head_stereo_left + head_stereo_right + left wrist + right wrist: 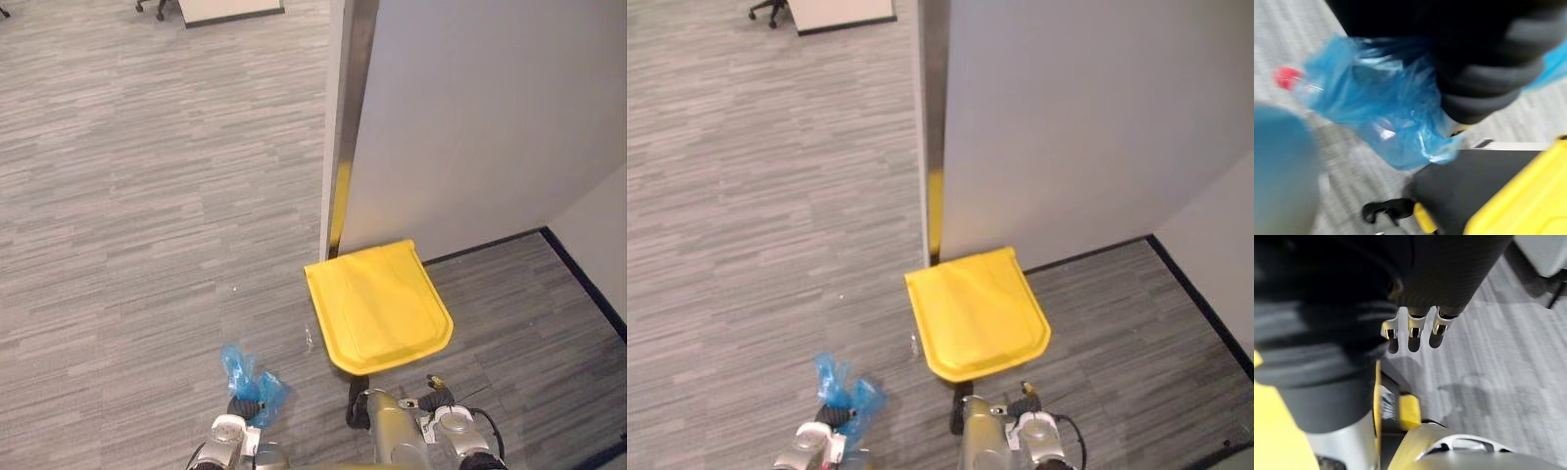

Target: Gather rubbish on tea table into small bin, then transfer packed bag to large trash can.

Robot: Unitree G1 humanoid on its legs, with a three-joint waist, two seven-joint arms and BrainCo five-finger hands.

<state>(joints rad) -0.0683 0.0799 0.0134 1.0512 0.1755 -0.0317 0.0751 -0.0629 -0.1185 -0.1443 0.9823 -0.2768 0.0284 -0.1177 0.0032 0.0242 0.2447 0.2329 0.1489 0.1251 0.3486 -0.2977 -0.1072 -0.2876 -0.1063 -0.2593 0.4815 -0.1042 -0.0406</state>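
- Gathering looks done: the blue bag [251,380] is packed, and a red cap [1284,78] shows through it.
- Still to do: drop it into the can [377,304], which stands just ahead against the partition [490,127] with its yellow lid down.
- The bag bunches right at the left hand [245,404], near and left of the can. That hand grips it.
- The right hand [1413,333] is by the lid's near edge, loosely extended and holding nothing.

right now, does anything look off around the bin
Nothing looks damaged. The yellow lid is shut while the left hand holds the blue bag, and a small pale scrap lies on the carpet beside it.
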